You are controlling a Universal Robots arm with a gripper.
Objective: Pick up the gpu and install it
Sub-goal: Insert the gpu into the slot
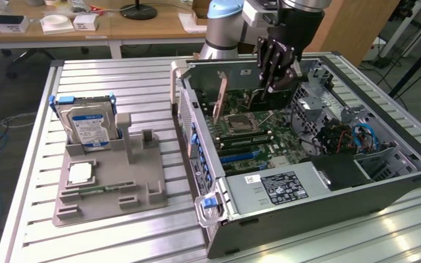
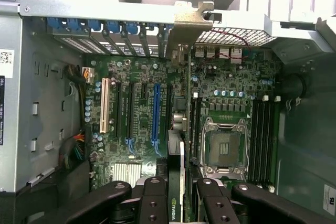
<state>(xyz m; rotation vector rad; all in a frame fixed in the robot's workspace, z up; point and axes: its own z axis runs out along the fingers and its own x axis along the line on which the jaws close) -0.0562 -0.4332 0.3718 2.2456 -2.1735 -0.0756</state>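
My gripper [image 1: 275,82] hangs inside the open computer case [image 1: 195,137], shut on the gpu [image 1: 258,99]. The gpu is a thin dark card held on edge above the motherboard [image 1: 269,137], and its pale bracket [image 1: 221,94] points toward the case's rear wall. In the wrist view the gpu [image 2: 185,129] shows edge-on, running from the gripper [image 2: 176,205] to its bracket [image 2: 186,24] at the rear slot openings. It lies between the blue slot [image 2: 155,114] and the CPU socket [image 2: 224,148]. I cannot tell whether its edge touches a slot.
A grey fixture [image 1: 112,200] on the slatted table at the exterior view's left holds a silver hard drive [image 1: 87,129] and a small green memory stick [image 1: 101,189]. The power supply [image 1: 280,186] and cables [image 1: 350,137] crowd the case. A white slot [image 2: 104,111] sits beyond the blue one.
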